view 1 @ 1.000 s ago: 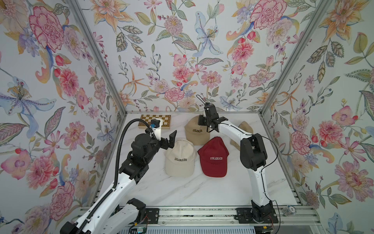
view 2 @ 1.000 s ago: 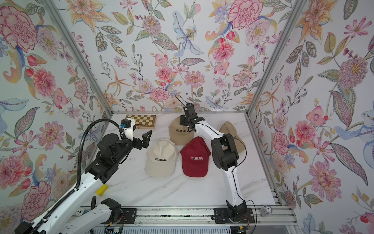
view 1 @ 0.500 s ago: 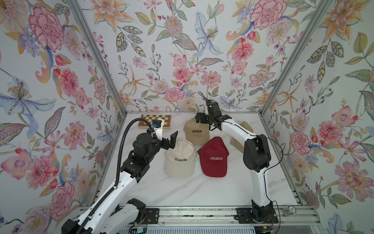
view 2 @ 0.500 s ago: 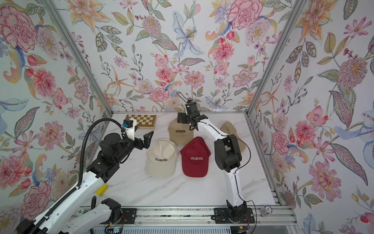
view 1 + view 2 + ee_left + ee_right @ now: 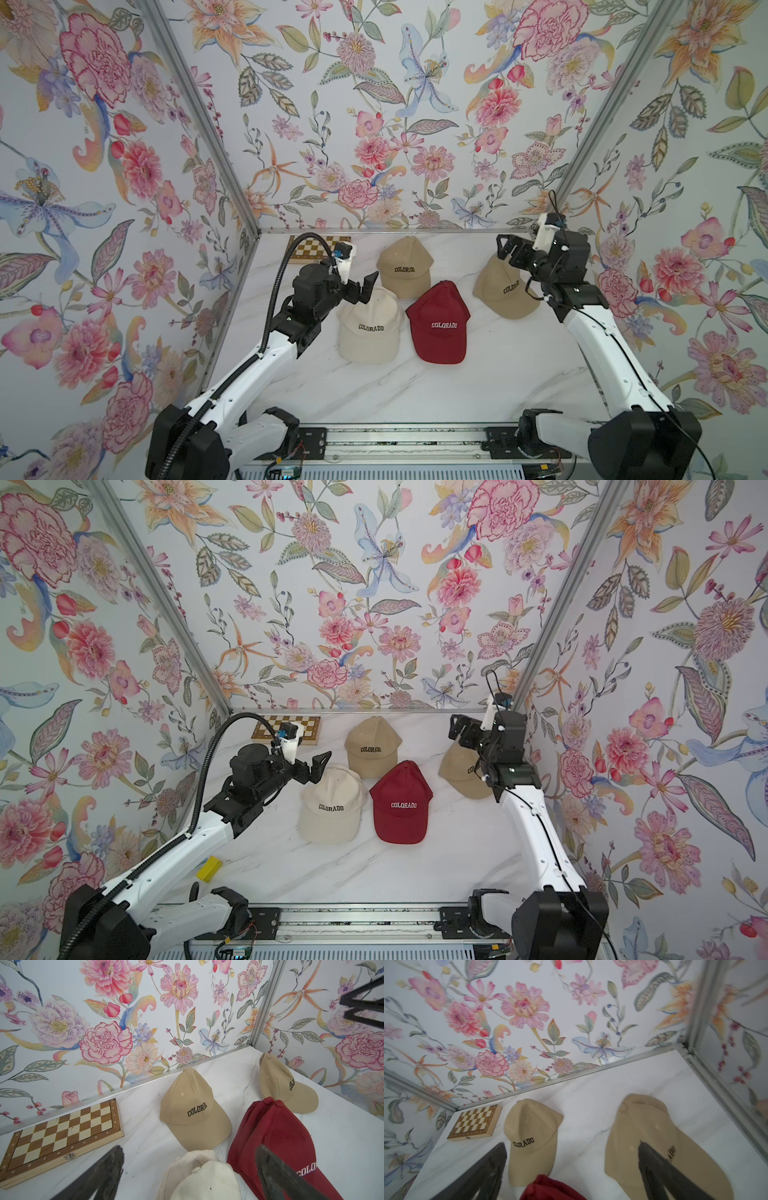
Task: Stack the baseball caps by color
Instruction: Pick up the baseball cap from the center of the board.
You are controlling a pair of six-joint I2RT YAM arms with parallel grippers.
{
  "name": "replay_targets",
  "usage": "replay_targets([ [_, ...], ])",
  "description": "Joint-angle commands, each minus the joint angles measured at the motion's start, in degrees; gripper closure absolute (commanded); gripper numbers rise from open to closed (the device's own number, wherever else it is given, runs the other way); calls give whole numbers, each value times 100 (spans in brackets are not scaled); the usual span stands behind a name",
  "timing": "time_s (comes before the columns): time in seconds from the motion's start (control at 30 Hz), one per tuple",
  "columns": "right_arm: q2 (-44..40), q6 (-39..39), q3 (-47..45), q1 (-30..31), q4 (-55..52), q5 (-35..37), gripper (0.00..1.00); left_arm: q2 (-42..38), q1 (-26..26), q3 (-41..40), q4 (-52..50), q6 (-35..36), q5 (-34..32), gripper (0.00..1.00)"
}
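Four piles of baseball caps lie on the white marble table [image 5: 374, 390]. Two cream caps [image 5: 368, 328] [image 5: 199, 1176] are nested, and next to them is a stack of dark red caps [image 5: 438, 322] [image 5: 276, 1142]. One tan cap [image 5: 405, 266] [image 5: 531, 1136] lies at the back, another tan cap [image 5: 505, 291] [image 5: 650, 1136] at the right. My left gripper [image 5: 365, 286] [image 5: 189, 1150] hovers open over the back of the cream stack. Above the right tan cap my right gripper [image 5: 509, 249] [image 5: 572, 1146] is open and empty.
A brown-and-cream chessboard [image 5: 318, 247] [image 5: 62, 1136] lies in the back left corner. A small yellow block [image 5: 210, 868] sits near the front left, by the left arm. Flowered walls close in the table on three sides.
My right gripper has opened and swung from the back tan cap to the right, over the other tan cap. The left arm has hardly moved.
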Motion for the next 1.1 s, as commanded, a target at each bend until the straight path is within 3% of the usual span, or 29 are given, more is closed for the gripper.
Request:
replay_targets([
  [0.0, -429, 571, -849, -813, -182, -649, 1, 199, -52, 298, 405, 154, 360, 0],
  [0.17, -427, 928, -1679, -1682, -5, -1093, 1, 370, -113, 359, 406, 129, 426, 0],
  [0.3, 297, 1170, -2125, -2021, 739, -1639, 1, 232, -138, 165, 509, -7, 404, 0],
  [0.63, 1061, 1307, -2334, -2117, 1361, -1617, 1, -82, -180, -160, 423, -59, 258, 0],
  [1.07, 1854, 1521, -2547, -2091, 2440, -1603, 1, -21, -272, -180, 459, 4, 537, 0],
])
